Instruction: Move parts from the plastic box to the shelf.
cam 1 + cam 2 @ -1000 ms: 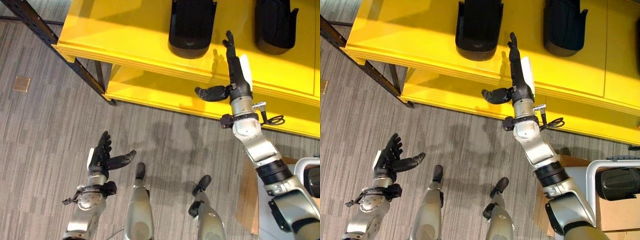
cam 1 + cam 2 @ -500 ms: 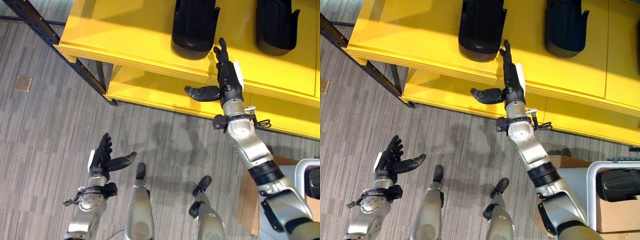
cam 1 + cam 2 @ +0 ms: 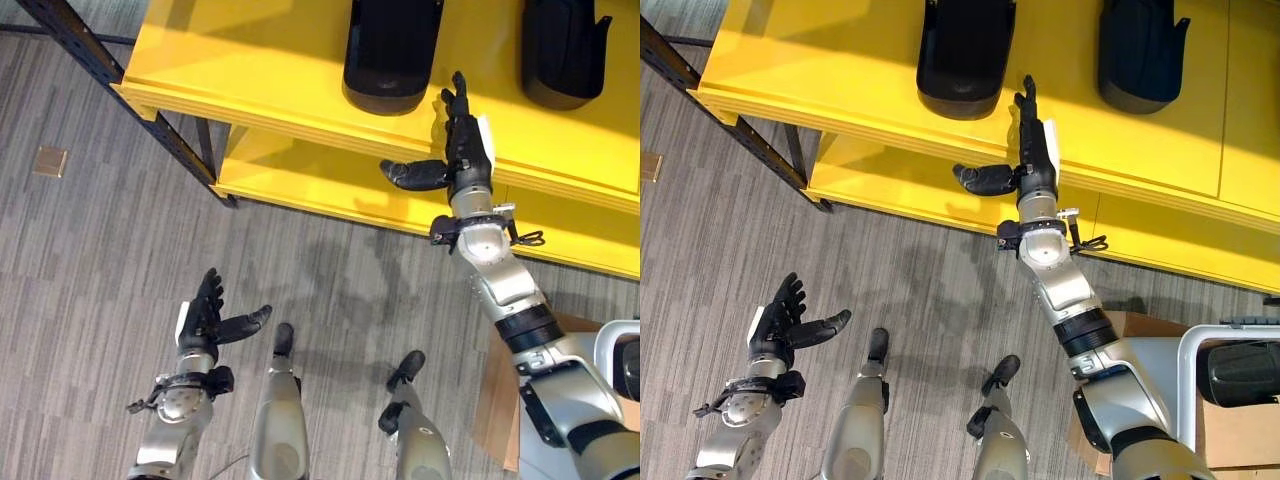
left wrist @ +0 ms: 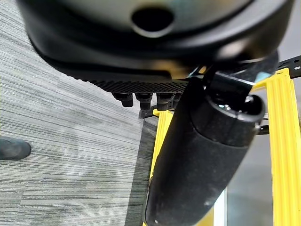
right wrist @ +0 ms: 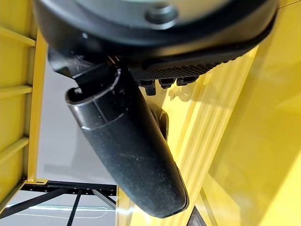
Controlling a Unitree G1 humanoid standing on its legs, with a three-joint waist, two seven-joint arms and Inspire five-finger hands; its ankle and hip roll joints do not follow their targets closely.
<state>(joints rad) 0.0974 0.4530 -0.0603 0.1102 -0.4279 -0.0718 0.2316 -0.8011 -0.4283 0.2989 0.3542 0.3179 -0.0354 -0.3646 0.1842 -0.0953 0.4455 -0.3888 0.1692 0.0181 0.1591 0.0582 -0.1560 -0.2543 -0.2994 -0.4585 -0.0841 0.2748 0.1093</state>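
Two dark parts already lie on the yellow shelf [image 3: 250, 60]: one part [image 3: 390, 50] just left of the raised right robot hand [image 3: 462, 150], and a second part [image 3: 562, 50] further right. So at least two placements look done. The plastic box sits at the lower right [image 3: 1225, 365], with another dark part [image 3: 1243, 370] in it, so I judge more is left to carry over.

The right robot hand is over the shelf's front edge, fingers straight and spread, thumb out to the side, holding nothing. The left robot hand [image 3: 205, 318] hangs low above the grey floor [image 3: 90, 280], also spread and empty.

Against half a second ago, the right robot hand has shifted slightly rightward along the shelf edge, away from the nearer part, much as it stood a second ago. The shelf sits a little differently in view, so the head camera has probably moved a touch. The left robot hand has stayed where it was
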